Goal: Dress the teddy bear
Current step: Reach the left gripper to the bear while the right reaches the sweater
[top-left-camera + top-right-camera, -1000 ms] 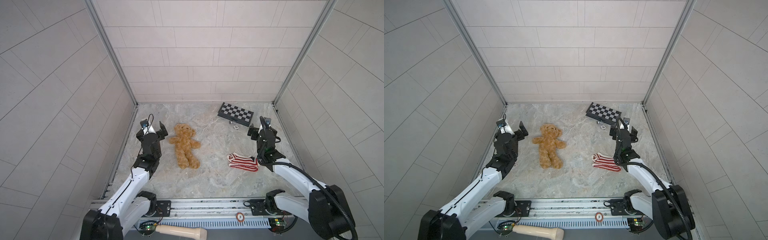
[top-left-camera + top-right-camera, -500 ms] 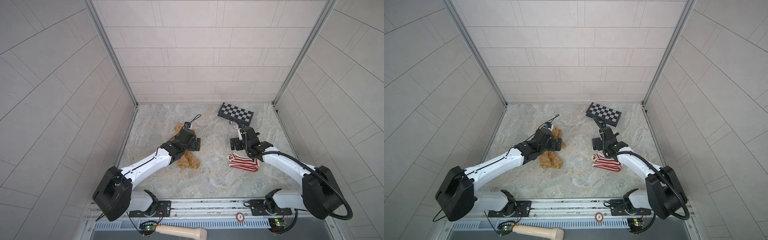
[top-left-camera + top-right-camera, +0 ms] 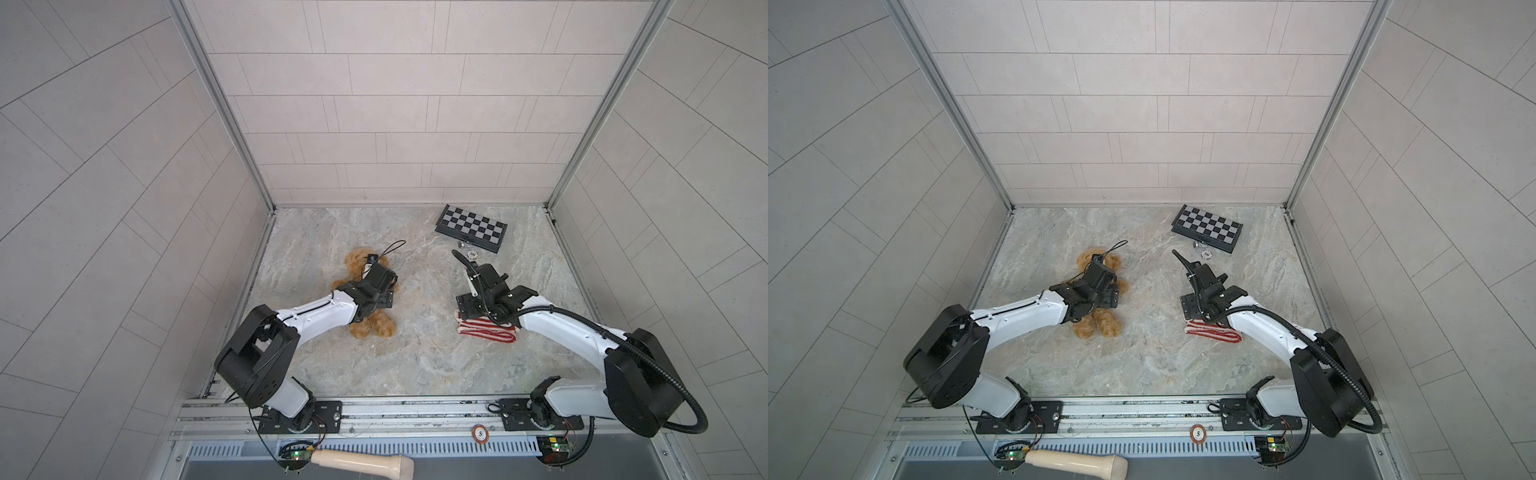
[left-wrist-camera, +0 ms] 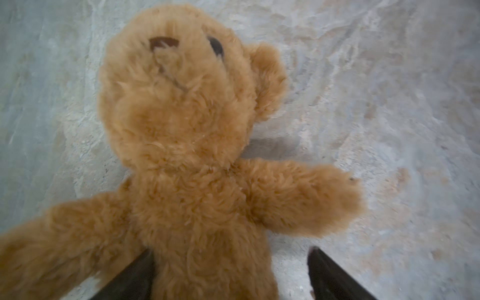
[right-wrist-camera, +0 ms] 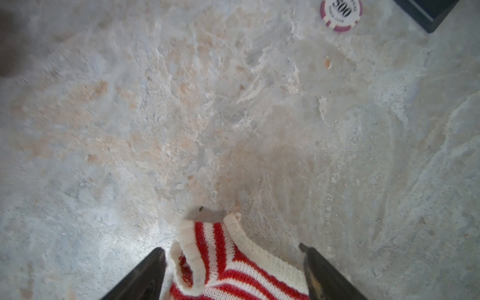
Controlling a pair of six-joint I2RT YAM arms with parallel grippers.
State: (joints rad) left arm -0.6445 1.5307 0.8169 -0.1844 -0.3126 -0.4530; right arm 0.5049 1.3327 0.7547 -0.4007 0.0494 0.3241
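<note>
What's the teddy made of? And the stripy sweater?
The teddy bear looks like soft plush fabric, going by its long, fluffy, matte golden-brown fur. What fills it can't be seen. The sweater looks knitted from yarn, maybe wool or acrylic: rows of little stitches show in its red and white stripes.

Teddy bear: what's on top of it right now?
The left gripper, open, straddles the belly of the teddy bear. In both top views it hides the torso; head and legs show.
</note>
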